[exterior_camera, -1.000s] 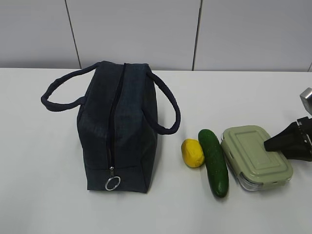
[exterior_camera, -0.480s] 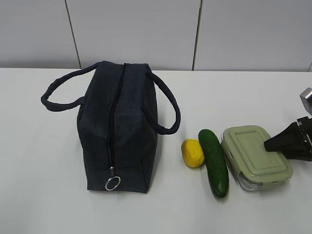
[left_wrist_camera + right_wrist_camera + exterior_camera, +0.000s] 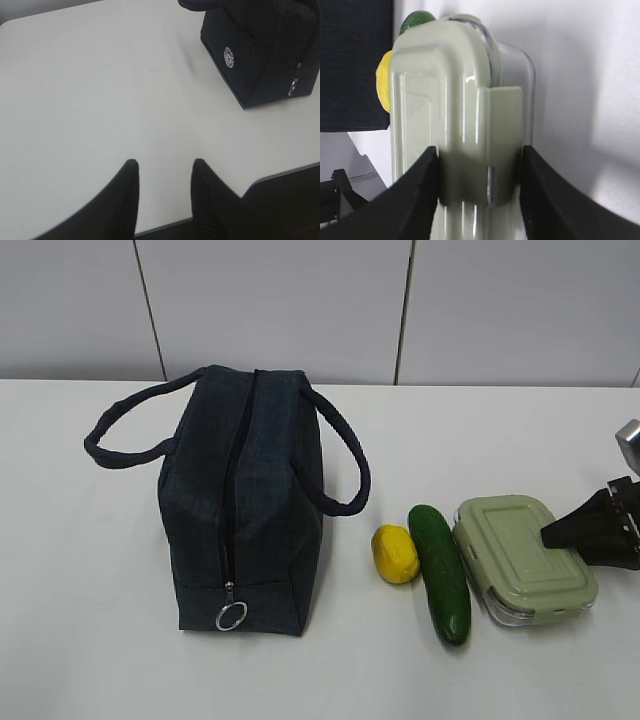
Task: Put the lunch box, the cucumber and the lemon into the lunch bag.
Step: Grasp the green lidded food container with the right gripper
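Note:
The pale green lunch box [image 3: 520, 550] lies at the right, and my right gripper [image 3: 552, 540] is shut on its right end, one finger on the lid. In the right wrist view both fingers press the lunch box [image 3: 445, 100] at its clip, the right gripper [image 3: 479, 150] spanning lid and base. The dark green cucumber [image 3: 440, 570] lies against the box's left side, with the yellow lemon [image 3: 395, 554] beside it. The navy lunch bag [image 3: 245, 500] stands left of centre, its zipper closed. My left gripper [image 3: 165, 161] hovers open over bare table, empty.
The bag's two loop handles [image 3: 340, 455] droop to either side, and its silver ring pull [image 3: 231, 616] hangs at the near end. The table's front edge [image 3: 280, 172] runs just under the left gripper. A grey panelled wall [image 3: 400, 310] stands behind the table.
The lunch box's right end has been squeezed slightly in the right gripper's hold. Cucumber, lemon and bag have not moved.

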Controlling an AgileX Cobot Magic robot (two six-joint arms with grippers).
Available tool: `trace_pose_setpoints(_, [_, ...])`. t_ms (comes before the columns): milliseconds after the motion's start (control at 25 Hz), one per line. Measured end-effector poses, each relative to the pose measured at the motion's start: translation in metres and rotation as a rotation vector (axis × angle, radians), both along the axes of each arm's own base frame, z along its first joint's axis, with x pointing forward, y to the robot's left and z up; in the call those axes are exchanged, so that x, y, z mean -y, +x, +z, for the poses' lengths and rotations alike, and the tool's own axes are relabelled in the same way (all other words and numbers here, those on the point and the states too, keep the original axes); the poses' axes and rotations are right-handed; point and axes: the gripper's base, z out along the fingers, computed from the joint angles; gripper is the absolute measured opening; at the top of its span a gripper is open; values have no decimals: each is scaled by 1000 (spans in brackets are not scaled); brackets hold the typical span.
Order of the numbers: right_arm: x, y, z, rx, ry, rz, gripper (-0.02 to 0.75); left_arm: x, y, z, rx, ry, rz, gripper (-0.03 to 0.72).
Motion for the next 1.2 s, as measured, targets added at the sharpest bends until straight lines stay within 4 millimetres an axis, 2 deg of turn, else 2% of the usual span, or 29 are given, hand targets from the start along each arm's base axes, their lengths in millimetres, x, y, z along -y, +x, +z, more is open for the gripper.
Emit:
trace_pose_setpoints(600, [1,3,1,-24,15,-61,351,0,0,0,0,0,0,239])
trace_pose_setpoints(760, [1,4,1,-39,13,-79,270,0,0,0,0,0,0,239])
trace_pose_setpoints(840, [1,4,1,-42,14,-82,254,0,0,0,0,0,0,239])
trace_pose_setpoints(1200, [1,4,1,-43,13,-84,247,0,0,0,0,0,0,239])
